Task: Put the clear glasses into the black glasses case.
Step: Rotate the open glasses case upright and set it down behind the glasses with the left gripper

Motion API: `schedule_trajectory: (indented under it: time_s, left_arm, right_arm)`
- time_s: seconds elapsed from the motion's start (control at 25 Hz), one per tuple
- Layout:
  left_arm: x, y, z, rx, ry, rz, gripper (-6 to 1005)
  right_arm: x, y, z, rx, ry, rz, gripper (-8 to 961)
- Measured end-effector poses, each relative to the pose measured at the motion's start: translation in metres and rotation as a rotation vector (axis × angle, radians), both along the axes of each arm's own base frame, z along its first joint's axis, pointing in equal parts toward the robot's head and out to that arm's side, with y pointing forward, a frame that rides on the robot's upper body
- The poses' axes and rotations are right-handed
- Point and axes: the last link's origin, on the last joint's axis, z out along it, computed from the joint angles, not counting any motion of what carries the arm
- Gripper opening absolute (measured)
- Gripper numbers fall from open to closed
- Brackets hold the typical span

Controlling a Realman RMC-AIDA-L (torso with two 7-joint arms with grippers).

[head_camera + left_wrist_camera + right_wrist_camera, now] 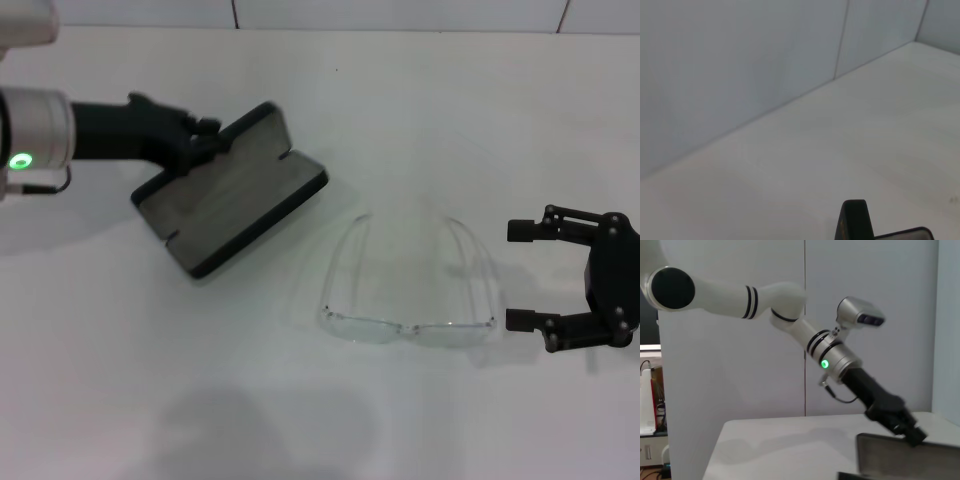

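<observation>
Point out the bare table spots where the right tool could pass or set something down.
Bare table runs along the near edge, below the clear glasses and the black glasses case. More lies beyond the glasses toward the far wall. It is tight between the glasses and the open right tool, and where the left tool holds the case.

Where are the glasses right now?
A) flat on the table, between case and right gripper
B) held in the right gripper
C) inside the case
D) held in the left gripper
A: the glasses lie on the table, untouched, with the open case to their left and the open right gripper beside them.
</observation>
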Motion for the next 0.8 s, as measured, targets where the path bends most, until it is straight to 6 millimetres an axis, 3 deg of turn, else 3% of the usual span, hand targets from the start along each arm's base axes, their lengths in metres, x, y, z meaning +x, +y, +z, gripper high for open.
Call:
schedule_trajectory:
  time_s: [0.24, 0.52, 0.8]
  left_arm:
    - [0.041, 0.020, -0.010, -0.017, 0.035, -0.189, 196]
    - [0.091, 0.027, -0.054, -0.087, 0.193, -0.471, 209]
    - [0.109, 0.023, -0.081, -0.156, 0.262, -0.589, 231]
  right_arm:
    - [0.000, -0.005, -0.006, 0.000, 0.010, 0.005, 832]
    - [0.007, -0.017, -0.015, 0.012, 0.023, -0.002, 827]
    - [0.011, -0.026, -0.023, 0.022, 0.033, -0.012, 822]
